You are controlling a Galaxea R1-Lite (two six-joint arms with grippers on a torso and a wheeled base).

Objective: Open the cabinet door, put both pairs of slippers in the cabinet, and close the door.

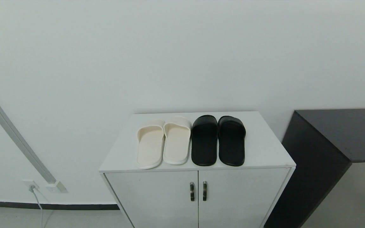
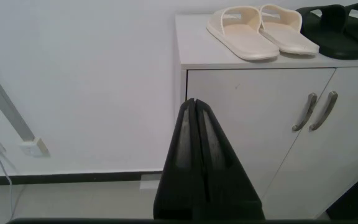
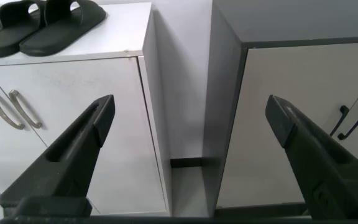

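Note:
A white two-door cabinet stands against the wall with both doors shut and two metal handles at the middle seam. On its top lie a cream pair of slippers on the left and a black pair on the right, toes to the wall. My left gripper is shut, held low in front of the cabinet's left door. My right gripper is open, level with the gap between the cabinet's right side and a dark cabinet. The cream slippers and black slippers show from above.
A dark grey cabinet stands close on the right of the white one, with a narrow gap between them. A wall socket with a cable sits low on the left wall. A slanted grey conduit runs down to it.

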